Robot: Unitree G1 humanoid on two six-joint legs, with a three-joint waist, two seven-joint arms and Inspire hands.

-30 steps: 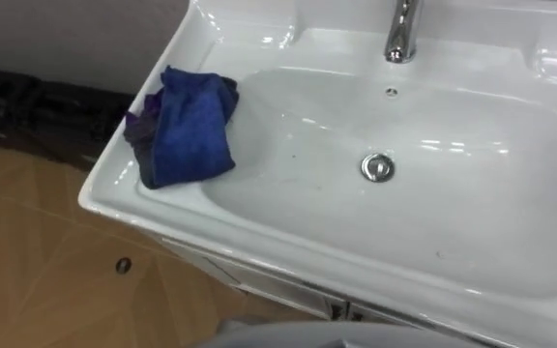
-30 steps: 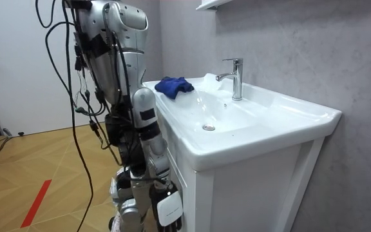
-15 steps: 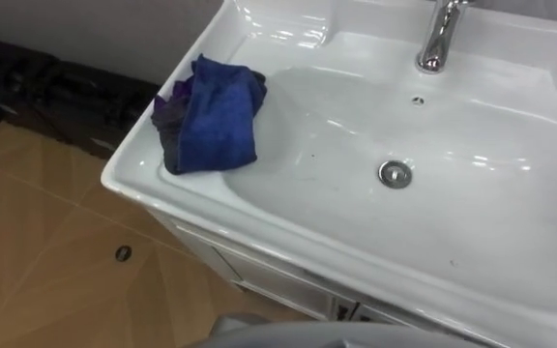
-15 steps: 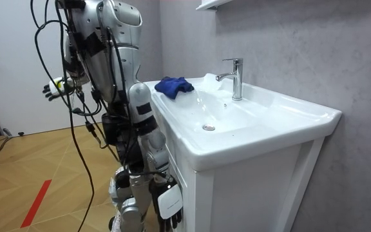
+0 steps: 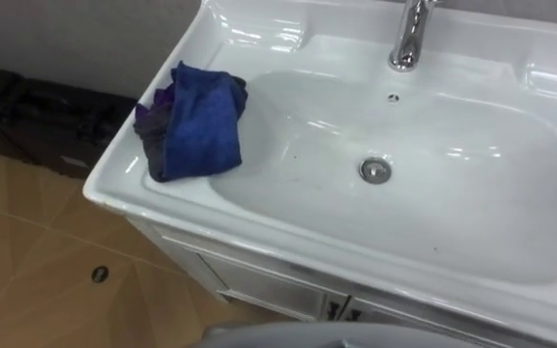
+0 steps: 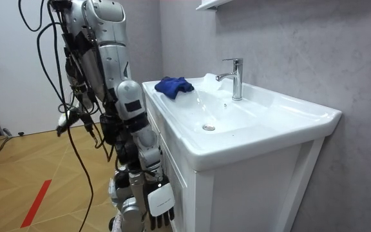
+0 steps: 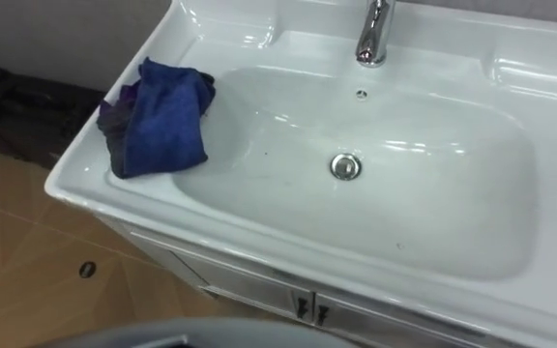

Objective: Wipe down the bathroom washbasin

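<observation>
Blue cloth (image 5: 193,124) bunched on the left rim of the wide white basin (image 5: 453,208).

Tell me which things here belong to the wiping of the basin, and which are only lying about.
For the job: white basin; blue cloth, crumpled on its left rim.
Only there: tap; cabinet below; small round floor fitting; wall shelf.

Blue cloth (image 5: 193,121) on the basin (image 5: 472,193) rim
Crumpled on the left ledge, well apart from drain (image 5: 375,170) and faucet (image 5: 409,34).
</observation>
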